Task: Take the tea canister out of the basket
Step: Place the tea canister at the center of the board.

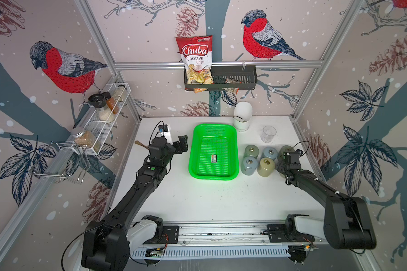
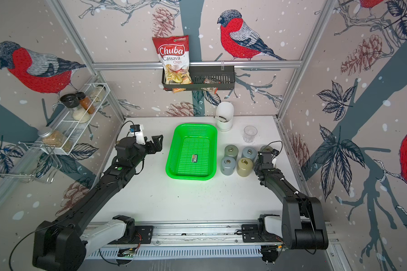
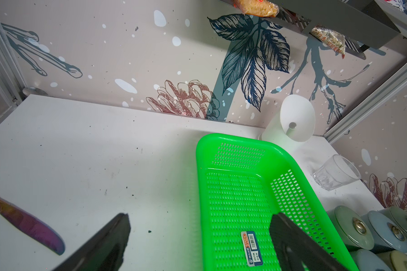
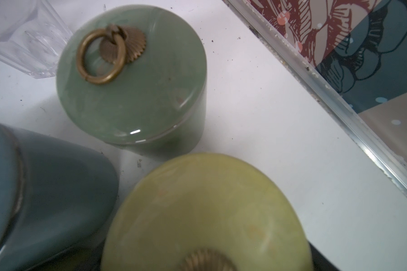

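The green basket (image 1: 192, 150) (image 2: 171, 152) (image 3: 199, 187) lies mid-table and holds only a small label sticker (image 1: 214, 158). Several tea canisters stand on the table just right of it, among them a green one (image 1: 251, 151) (image 4: 132, 84) and a blue one (image 1: 270, 153). My right gripper (image 1: 281, 170) sits open at the right end of that group, over a yellow-green tea canister (image 4: 205, 211) whose lid and brass knob fill the right wrist view; the arm hides it in both top views. My left gripper (image 1: 182, 144) (image 3: 197, 220) hangs open and empty at the basket's left rim.
A clear glass (image 1: 268, 133) (image 3: 336, 172) and a white lidded pot (image 1: 242, 116) stand behind the canisters. A metal utensil (image 3: 26, 225) lies left of my left arm. A black rack (image 1: 233, 77) with a chips bag hangs on the back wall, a white wire shelf (image 1: 104, 112) on the left wall.
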Tool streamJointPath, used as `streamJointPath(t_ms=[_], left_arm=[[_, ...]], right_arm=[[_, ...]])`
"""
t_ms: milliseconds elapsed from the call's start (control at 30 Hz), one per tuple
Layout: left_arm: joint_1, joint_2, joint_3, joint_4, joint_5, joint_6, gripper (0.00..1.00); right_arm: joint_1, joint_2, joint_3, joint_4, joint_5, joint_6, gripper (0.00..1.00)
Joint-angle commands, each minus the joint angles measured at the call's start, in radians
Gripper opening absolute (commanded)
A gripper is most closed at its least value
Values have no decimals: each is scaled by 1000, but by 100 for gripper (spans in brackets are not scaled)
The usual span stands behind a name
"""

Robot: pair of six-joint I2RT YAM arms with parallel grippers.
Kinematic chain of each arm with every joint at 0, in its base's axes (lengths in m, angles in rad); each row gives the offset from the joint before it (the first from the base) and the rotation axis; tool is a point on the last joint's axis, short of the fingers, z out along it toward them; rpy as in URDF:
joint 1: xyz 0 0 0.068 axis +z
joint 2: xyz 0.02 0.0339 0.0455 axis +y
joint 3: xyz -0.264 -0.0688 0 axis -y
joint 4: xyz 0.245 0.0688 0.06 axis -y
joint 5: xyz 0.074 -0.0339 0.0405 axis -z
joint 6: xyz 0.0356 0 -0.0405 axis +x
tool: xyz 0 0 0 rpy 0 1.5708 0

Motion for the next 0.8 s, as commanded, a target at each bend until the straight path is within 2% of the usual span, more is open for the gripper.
streamJointPath(t_ms=[0,133,400,767], left_arm=[[0,-1,14,21,-2,13,97],[0,1,21,16,-4,17,97],[1,-4,27,10,-2,13,97],[0,-18,29,-2,-7,12,97]], right_arm=[[2,-28,-4,62,-19,-10,53],[1,-31,-5,59,-23,-11,68],[2,-49,-9,59,-15,-21,88],[2,-54,-15,62,-17,-25,92]])
